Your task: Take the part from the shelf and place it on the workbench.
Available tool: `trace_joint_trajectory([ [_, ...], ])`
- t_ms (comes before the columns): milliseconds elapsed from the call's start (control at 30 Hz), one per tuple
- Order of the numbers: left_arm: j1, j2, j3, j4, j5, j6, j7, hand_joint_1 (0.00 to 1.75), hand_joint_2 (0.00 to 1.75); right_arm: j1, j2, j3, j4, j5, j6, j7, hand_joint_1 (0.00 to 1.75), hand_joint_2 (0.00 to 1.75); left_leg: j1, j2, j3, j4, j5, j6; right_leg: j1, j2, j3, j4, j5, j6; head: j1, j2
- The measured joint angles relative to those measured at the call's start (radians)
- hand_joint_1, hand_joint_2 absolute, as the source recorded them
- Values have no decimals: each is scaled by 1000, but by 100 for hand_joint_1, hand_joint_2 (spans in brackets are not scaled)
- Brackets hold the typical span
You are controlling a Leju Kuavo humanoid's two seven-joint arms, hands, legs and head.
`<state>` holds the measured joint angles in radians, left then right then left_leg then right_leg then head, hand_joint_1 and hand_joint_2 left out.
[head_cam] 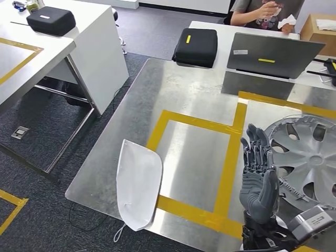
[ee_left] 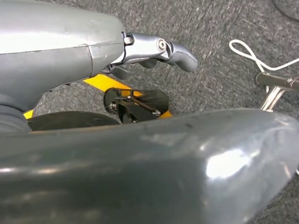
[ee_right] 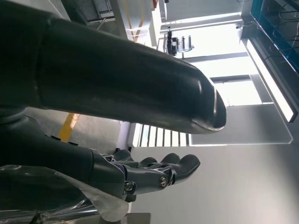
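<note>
Lying flat on the metal workbench (head_cam: 186, 94), the silver wheel cover (head_cam: 313, 157) sits inside the yellow tape outline (head_cam: 231, 157) at the bench's right side. The right hand (head_cam: 259, 181) stands upright just beside the cover's near-left rim, fingers (head_cam: 253, 144) extended, close together and holding nothing; whether they touch the rim I cannot tell. The left hand (ee_left: 105, 51) hangs over grey carpet, fingers straight and empty. A white rigid, shell-like part overhangs the bench's near edge.
</note>
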<state>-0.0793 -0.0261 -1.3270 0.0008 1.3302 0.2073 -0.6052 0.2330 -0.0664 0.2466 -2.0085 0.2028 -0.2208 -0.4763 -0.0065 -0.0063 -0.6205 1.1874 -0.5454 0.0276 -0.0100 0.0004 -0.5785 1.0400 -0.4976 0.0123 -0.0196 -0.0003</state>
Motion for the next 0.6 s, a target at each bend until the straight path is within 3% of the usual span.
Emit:
trace_joint_trajectory([
  [67,0,3,3,2,0,1,-1,0,0,-1,0,0,0,-2,1,0,0,0,-13,-1,65,-118,33,29,4,-1,-2,-1,4,1,2,0],
  [133,0,3,6,3,0,2,-2,0,0,-3,0,1,0,-4,2,0,0,0,-20,-1,80,-154,37,40,2,-3,-6,-2,11,9,2,0],
  [233,3,-1,8,3,0,2,-3,0,0,-4,0,1,0,-6,2,0,0,0,-14,2,82,-187,60,29,2,-3,-13,-4,8,25,3,0],
  [300,3,-3,10,3,0,3,-3,0,0,-5,0,1,0,-7,2,0,0,0,-7,5,80,-205,77,22,1,-1,-39,53,-43,33,5,0],
  [367,3,-4,14,3,1,3,-4,0,0,-6,0,1,2,-8,4,0,0,0,-7,6,67,-205,86,22,-1,-1,-79,166,-112,41,7,0],
  [400,4,-5,16,3,0,3,-4,0,0,-6,0,1,3,-9,4,0,0,0,-7,7,60,-203,90,21,-2,-1,-88,207,-128,43,7,0],
  [433,5,-6,18,3,0,3,-4,0,0,-6,0,2,5,-10,5,0,0,0,-6,7,53,-200,93,20,-3,-2,-83,215,-125,46,7,0],
  [467,5,-7,20,3,0,3,-4,0,0,-7,0,2,5,-11,6,0,0,0,-5,7,48,-197,96,18,-4,-2,-58,183,-105,48,7,0],
  [533,6,-8,24,3,0,2,-4,0,0,-10,0,2,6,-13,8,0,0,0,-5,7,38,-189,100,11,-7,-3,21,57,-57,51,8,0],
  [600,6,-8,28,3,0,2,-5,0,0,-15,0,3,6,-14,12,1,0,0,-9,6,27,-176,104,2,-7,-2,67,-25,-41,42,8,0],
])
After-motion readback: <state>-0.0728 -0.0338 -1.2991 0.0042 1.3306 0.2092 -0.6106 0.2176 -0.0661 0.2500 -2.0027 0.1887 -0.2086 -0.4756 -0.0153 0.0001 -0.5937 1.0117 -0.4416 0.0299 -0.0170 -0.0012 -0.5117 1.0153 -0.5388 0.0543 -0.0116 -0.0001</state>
